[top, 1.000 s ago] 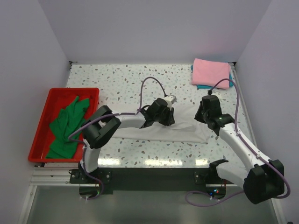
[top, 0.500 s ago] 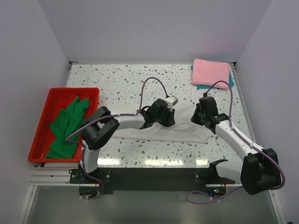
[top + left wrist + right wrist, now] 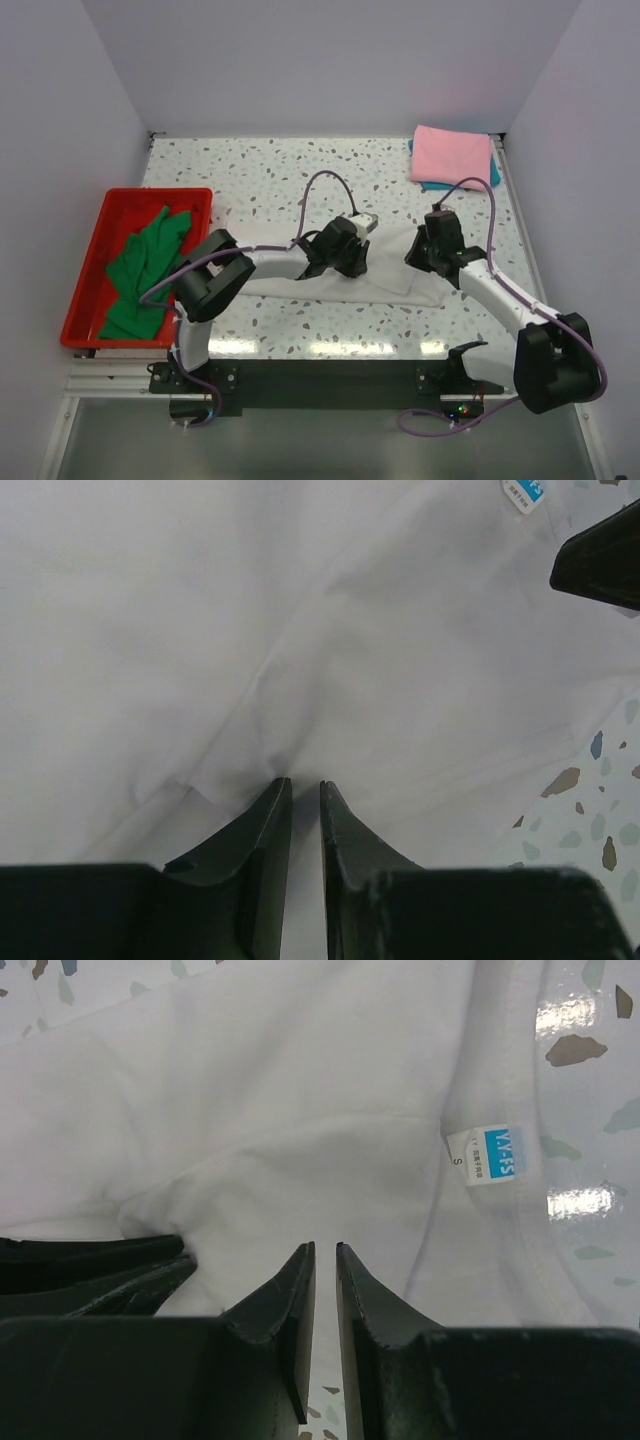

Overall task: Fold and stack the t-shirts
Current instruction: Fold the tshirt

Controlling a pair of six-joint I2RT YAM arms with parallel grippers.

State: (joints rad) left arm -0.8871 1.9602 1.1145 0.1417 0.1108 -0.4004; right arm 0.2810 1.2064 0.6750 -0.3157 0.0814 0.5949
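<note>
The white t-shirt (image 3: 385,285) lies flat across the table's middle, partly folded. Its neck label (image 3: 492,1154) shows in the right wrist view and again at the top edge of the left wrist view (image 3: 524,492). My left gripper (image 3: 352,262) presses down on the shirt's middle, its jaws (image 3: 303,780) nearly together with a pucker of white cloth pinched at the tips. My right gripper (image 3: 420,255) sits just to the right, near the collar. Its jaws (image 3: 324,1246) stand narrow above the cloth. A pink t-shirt (image 3: 450,155) lies folded on a teal one (image 3: 432,186) at the back right.
A red tray (image 3: 85,270) at the table's left edge holds a crumpled green t-shirt (image 3: 145,265). The two grippers stand close together; the left one's fingers (image 3: 90,1265) show in the right wrist view. Walls close in the back and both sides.
Both grippers have shifted a little left and toward the bases. The shirt's right end has stayed in place. Both pairs of jaws have narrowed slightly.
</note>
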